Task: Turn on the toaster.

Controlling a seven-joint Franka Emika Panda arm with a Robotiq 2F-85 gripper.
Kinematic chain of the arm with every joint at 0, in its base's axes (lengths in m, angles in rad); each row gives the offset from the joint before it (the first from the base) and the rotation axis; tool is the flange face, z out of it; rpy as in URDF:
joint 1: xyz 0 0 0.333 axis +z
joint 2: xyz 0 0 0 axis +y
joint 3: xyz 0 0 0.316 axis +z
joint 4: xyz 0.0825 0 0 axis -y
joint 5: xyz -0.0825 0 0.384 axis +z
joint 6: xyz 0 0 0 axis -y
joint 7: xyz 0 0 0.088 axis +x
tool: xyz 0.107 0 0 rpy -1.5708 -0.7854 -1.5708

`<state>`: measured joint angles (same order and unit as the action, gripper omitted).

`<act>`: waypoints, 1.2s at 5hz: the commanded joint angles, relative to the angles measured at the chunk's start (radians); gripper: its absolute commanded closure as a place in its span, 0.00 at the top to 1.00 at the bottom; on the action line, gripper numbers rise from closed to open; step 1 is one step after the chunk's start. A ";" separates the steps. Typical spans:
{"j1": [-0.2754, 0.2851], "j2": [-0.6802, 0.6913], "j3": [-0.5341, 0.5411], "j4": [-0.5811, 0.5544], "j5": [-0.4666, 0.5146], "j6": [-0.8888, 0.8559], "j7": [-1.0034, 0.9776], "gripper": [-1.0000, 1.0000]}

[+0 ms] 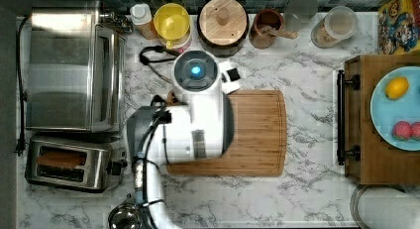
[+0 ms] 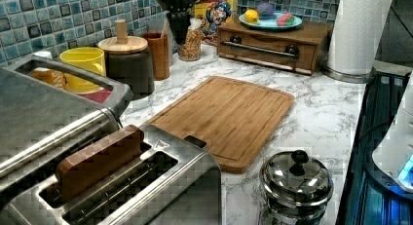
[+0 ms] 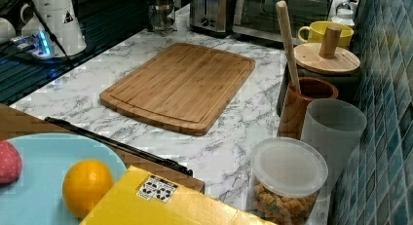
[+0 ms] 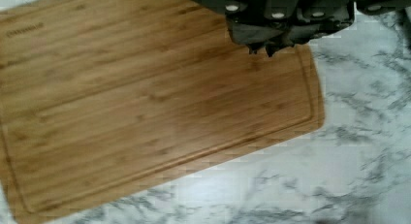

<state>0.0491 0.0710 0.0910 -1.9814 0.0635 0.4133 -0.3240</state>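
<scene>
Gripper (image 4: 264, 50), fingertips together, hangs over the cutting board's (image 4: 145, 112) corner edge.

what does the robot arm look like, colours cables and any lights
The arm is glossy white with rounded, chunky links and grey at the joints. A round dark cap on top carries a glowing blue light. Black cables run along its side toward the base. In the wrist view the claw is dark grey to black, blocky, with small pale screw heads along its body.

White arm (image 1: 198, 115) over cutting board (image 1: 257, 135), toaster (image 1: 69, 163) holding 1 slice at the top view's lower left, toaster oven (image 1: 69, 65) above it
</scene>
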 commanded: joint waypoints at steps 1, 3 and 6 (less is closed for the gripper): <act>0.110 -0.034 0.135 -0.048 0.040 0.023 -0.056 0.00; 0.113 -0.064 0.196 -0.103 0.062 0.005 -0.023 0.00; 0.168 -0.136 0.276 -0.161 0.122 0.004 -0.006 0.00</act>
<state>0.1820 0.0179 0.3325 -2.1152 0.1586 0.4119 -0.3608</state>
